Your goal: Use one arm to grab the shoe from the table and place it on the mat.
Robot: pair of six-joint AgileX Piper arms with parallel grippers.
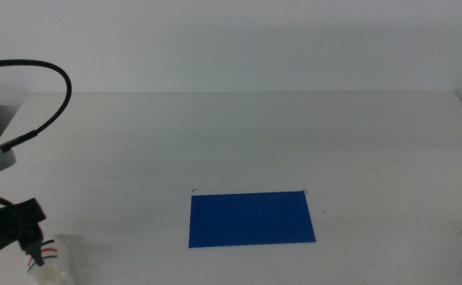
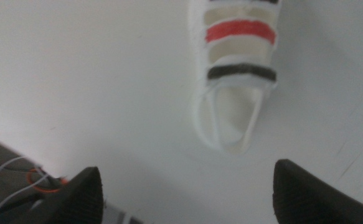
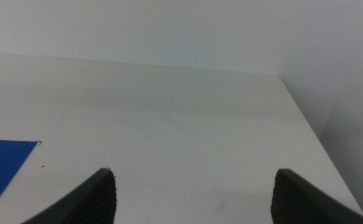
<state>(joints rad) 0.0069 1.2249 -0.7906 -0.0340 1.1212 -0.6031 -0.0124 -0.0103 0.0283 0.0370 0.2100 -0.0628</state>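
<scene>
Left gripper (image 2: 187, 193) hovering over the shoe (image 2: 236, 74), jaws spread wide, nothing between them. Seen in the left wrist view: white sandal lying flat on the table (image 2: 75, 81), just ahead of the jaw tips and apart from them, heel loop nearest, then a black strap, a red strap, and a sliver of another dark strap cut off by the picture's edge. Sits slightly toward one jaw rather than centred in the gap.

In the middle view, only a little of this: left arm (image 1: 9, 226) low at the near left corner, a patch of white shoe with a red mark (image 1: 50, 265) just under it, mostly hidden. Mat (image 1: 251, 219) well away from the gripper, off toward the middle of the table, bare blue, nothing on it.

Right gripper (image 3: 193, 193) waiting on its own side, jaws released and apart, empty, looking across bare table with a corner of the mat at the far side of its view.

Step in hand, judged from this: the approach, grasp not yet made.

Risks from here:
- Closing off-centre, so that one jaw meets the sole first and shoves the sandal sideways instead of pinching it.
- Closing on the thin heel loop or a strap alone; soft parts likely to fold, shoe likely to tilt or slip out during the carry.
- Descending too short, jaws skimming the top and missing the thick sole.
- Long traverse to the mat with a weak hold, ending in a drop short of the blue.
</scene>
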